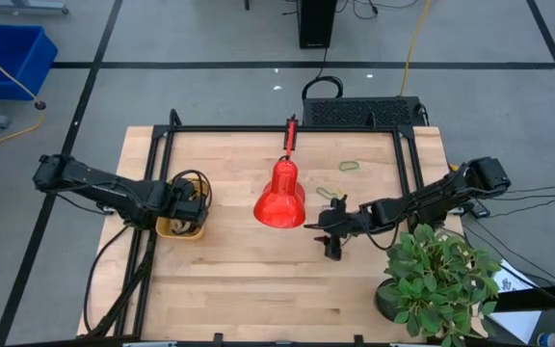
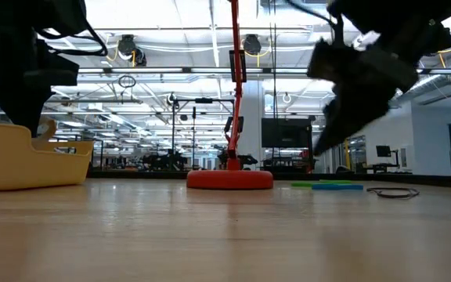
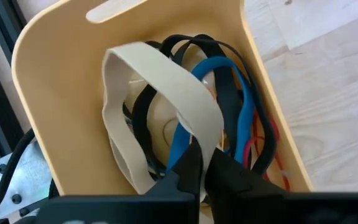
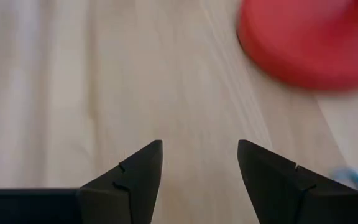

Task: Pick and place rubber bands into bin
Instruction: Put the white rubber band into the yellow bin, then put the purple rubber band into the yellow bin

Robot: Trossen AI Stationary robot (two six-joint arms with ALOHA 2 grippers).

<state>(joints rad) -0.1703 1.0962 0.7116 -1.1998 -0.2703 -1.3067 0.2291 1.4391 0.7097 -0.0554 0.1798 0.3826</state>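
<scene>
On the pale wooden table (image 1: 258,289), the left claw (image 1: 189,204) sits over the small yellow-orange plastic bin (image 1: 176,229) at nine o'clock. The right claw (image 1: 330,231) hovers at four o'clock from the red cone-shaded lamp (image 1: 279,196); a thin green rubber band (image 1: 351,165) lies at two o'clock.

We count 1 bin (image 1: 179,227), 1 red lamp (image 1: 279,198), 1 potted plant (image 1: 436,280), 2 arms, and at least 4 rubber bands (image 1: 351,166) lying loose right of centre.

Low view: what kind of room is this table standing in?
Probably a large robotics lab or workshop. Behind the wooden table and the red lamp runs a long open hall with ceiling light strips, monitors and more equipment racks. From above, the grey floor carries black tape lines.
</scene>
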